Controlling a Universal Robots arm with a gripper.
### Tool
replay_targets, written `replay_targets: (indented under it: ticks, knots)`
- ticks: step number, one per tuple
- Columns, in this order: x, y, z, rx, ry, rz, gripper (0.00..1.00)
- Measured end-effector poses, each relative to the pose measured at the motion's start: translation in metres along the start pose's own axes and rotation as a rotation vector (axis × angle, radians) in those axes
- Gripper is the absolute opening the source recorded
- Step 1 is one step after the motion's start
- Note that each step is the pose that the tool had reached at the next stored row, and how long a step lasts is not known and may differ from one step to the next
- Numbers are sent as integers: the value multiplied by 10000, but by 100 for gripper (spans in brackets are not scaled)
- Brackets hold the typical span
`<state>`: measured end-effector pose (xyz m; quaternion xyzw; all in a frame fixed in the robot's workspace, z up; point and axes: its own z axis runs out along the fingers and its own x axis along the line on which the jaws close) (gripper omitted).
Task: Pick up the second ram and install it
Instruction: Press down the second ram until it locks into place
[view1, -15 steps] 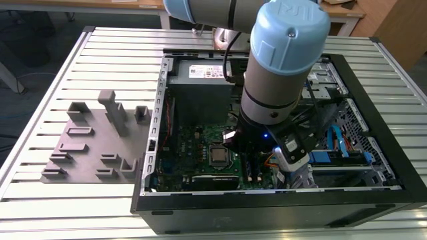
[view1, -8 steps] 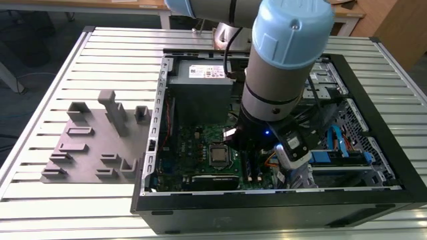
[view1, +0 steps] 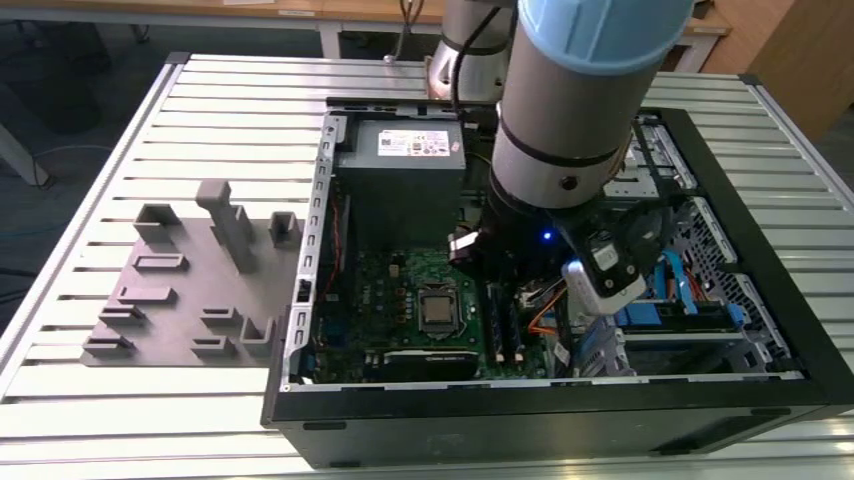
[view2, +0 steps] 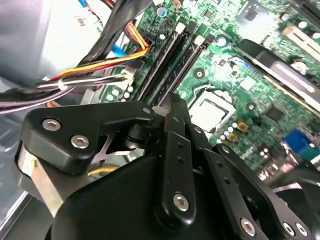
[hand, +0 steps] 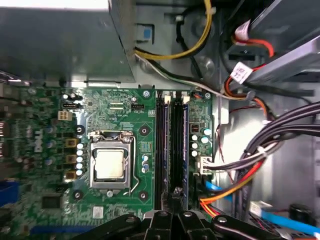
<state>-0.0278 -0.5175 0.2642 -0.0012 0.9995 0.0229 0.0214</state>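
Two long dark memory sticks stand side by side in the motherboard's slots beside the processor socket (hand: 110, 165). The second ram (hand: 180, 145) looks like the one on the cable side, also seen in the second wrist view (view2: 167, 62) and the exterior view (view1: 519, 325). I cannot tell if it is fully seated. My gripper (hand: 176, 194) is low inside the open computer case (view1: 747, 390), over the middle of that stick. Its fingers (view2: 173, 115) are closed together with nothing between them. Whether the tips touch the stick is hidden.
Bundled black, red, orange and yellow cables (hand: 260, 155) run close beside the slots. The power supply (view1: 400, 160) fills the case's far end. On the slatted table to the exterior view's left stands a grey fixture plate (view1: 187, 300) with upright blocks.
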Motion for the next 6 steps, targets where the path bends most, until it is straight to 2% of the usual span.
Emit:
replay_targets:
  ticks: [2, 6]
  knots:
    - [-1, 1, -27, 1, 1, 0, 7]
    - [-1, 1, -29, -11, 0, 1, 7]
